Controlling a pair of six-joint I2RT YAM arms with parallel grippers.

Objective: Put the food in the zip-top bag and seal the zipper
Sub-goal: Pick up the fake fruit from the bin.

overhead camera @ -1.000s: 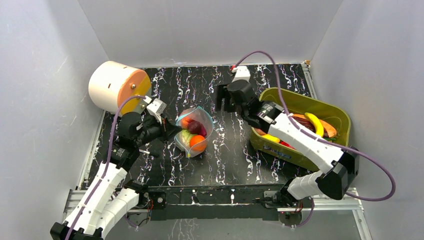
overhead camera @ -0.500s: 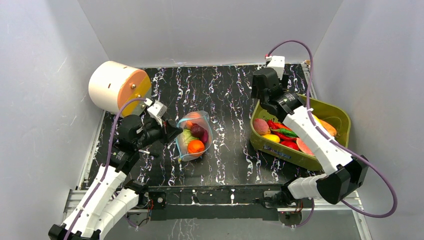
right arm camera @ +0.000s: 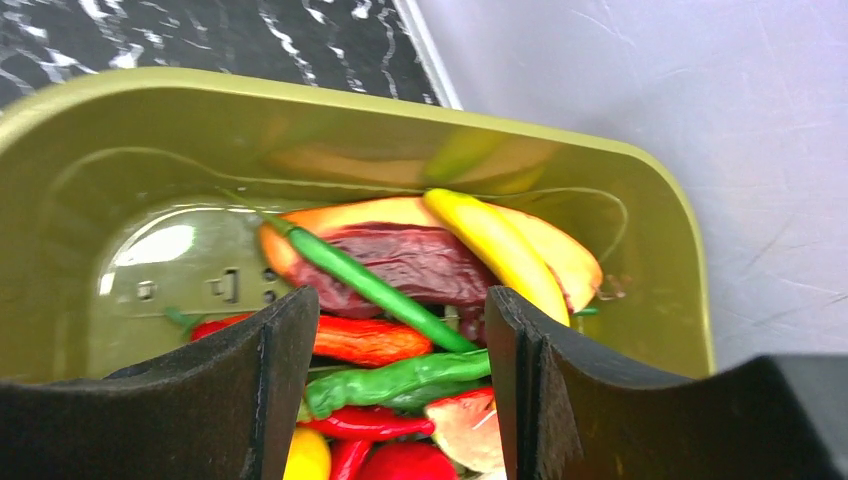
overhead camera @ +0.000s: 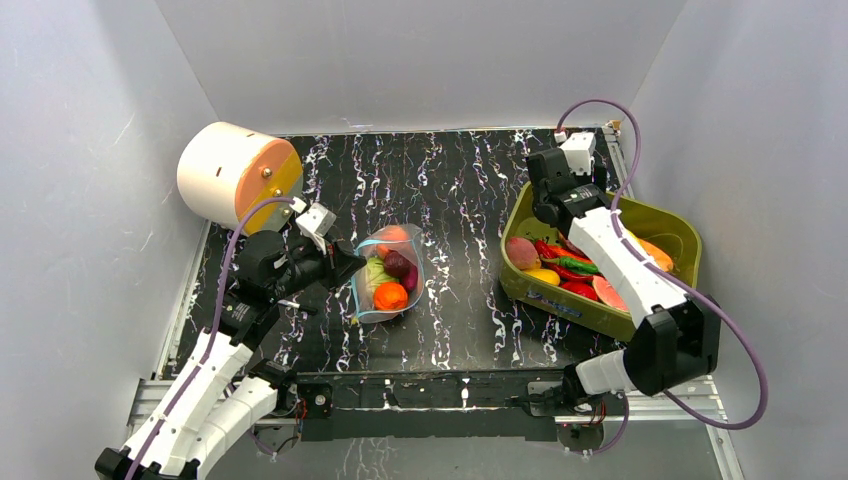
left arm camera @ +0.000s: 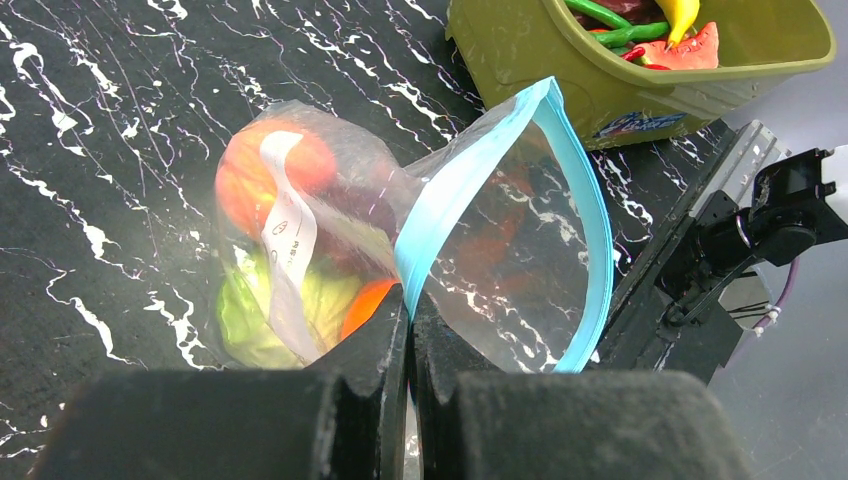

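Note:
The clear zip-top bag (overhead camera: pixel 388 275) lies mid-table, holding a green cabbage (left arm camera: pixel 255 315), an orange (overhead camera: pixel 391 296), a peach (overhead camera: pixel 392 237) and a dark purple piece (overhead camera: pixel 398 263). Its light blue zipper (left arm camera: pixel 470 180) strip gapes open in a loop in the left wrist view. My left gripper (overhead camera: pixel 345 268) is shut on the zipper edge at the bag's left side (left arm camera: pixel 408 310). My right gripper (overhead camera: pixel 545 200) is open and empty above the back of the olive-green bin (overhead camera: pixel 668 222), over a yellow banana (right arm camera: pixel 495 245), red peppers (right arm camera: pixel 370 340) and green peppers (right arm camera: pixel 400 385).
A white cylinder with an orange face (overhead camera: pixel 238 176) lies at the back left. The bin stands at the right, near the white side wall. The right arm's purple cable (overhead camera: pixel 590 102) loops above the bin. A metal rail (overhead camera: pixel 430 385) runs along the table's front edge.
My right arm has swung from the table's middle rightward to above the bin. The bag has shifted slightly in my left gripper's hold.

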